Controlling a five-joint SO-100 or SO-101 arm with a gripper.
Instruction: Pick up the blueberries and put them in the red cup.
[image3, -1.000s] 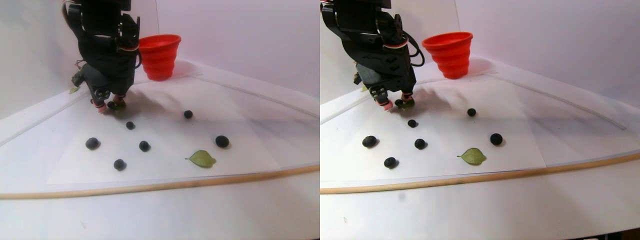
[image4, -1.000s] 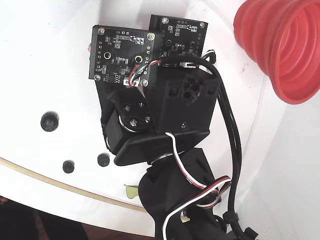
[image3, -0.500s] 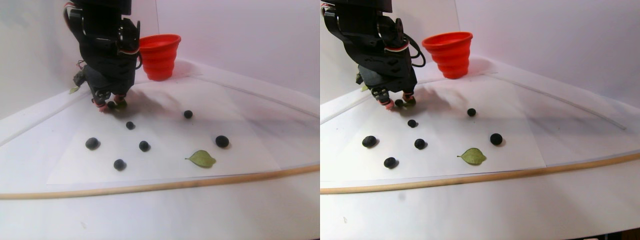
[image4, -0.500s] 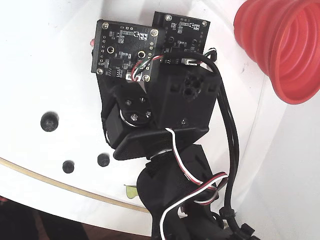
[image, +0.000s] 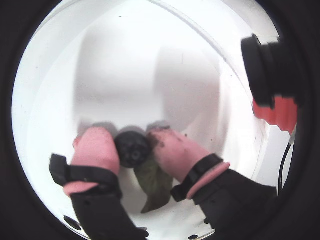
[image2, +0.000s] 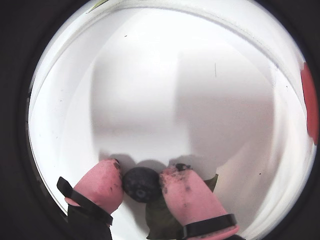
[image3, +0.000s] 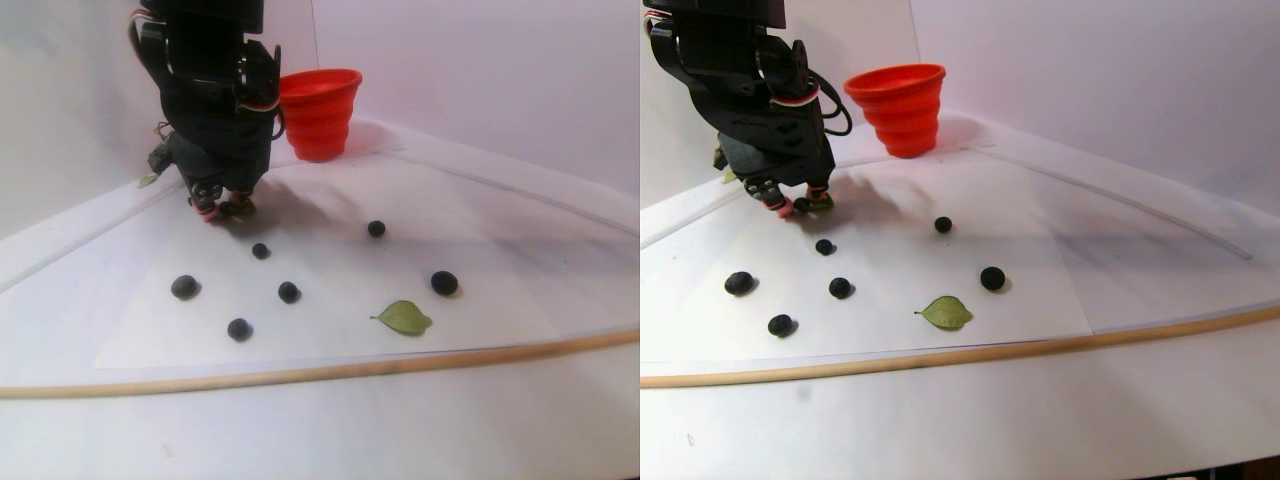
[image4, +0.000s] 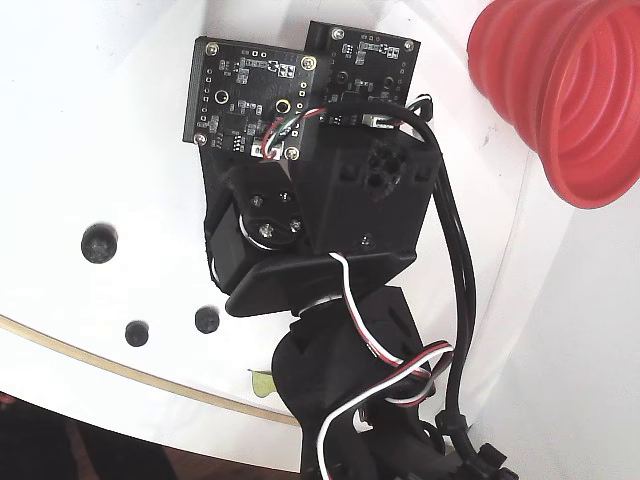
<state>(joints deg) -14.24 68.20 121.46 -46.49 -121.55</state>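
Squeezing one berry, the pincer has its two pink-tipped fingers pressed against either side of a dark blueberry right down at the white counter. Same story in the other wrist view, where the berry sits snug between the pads. A green leaf lies directly under and behind it, touching the right-hand finger, so it's kinda crowding the grab.

Out from there, the stereo pair view shows the arm's black body hunched over that spot at the back left of the sheet. Six more blueberries are scattered loose in front of it, all well apart from each other. A second leaf rests near the front between two of them.

The red cup stands upright just behind and to the right of the arm, near the back wall. A thin wooden strip runs along the front edge of the counter.
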